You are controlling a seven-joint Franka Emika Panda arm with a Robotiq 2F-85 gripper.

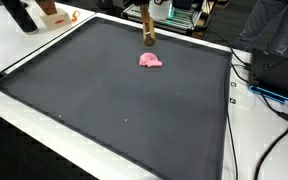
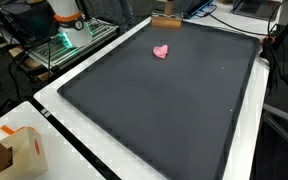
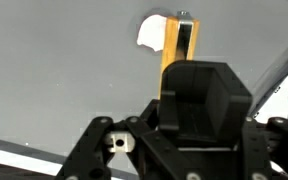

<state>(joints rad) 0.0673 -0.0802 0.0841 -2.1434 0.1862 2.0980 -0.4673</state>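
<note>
Black Robotiq claw [image 3: 189, 90]: poised over one edge of the dark grey rectangular mat [image 1: 104, 100]. It is clenched on the wooden block.
Tan wooden oblong block [image 3: 179, 45]: in line with the jaws, at that mat edge.
Pink soft lump [image 1: 151, 61]: on the mat, near the block and apart from it.
Hazard, as a judgement: a loose hold could let the block topple onto the lump.

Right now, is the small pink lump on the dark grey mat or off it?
On it. In both exterior views the small pink lump lies on the dark grey mat, inside its border.
</note>
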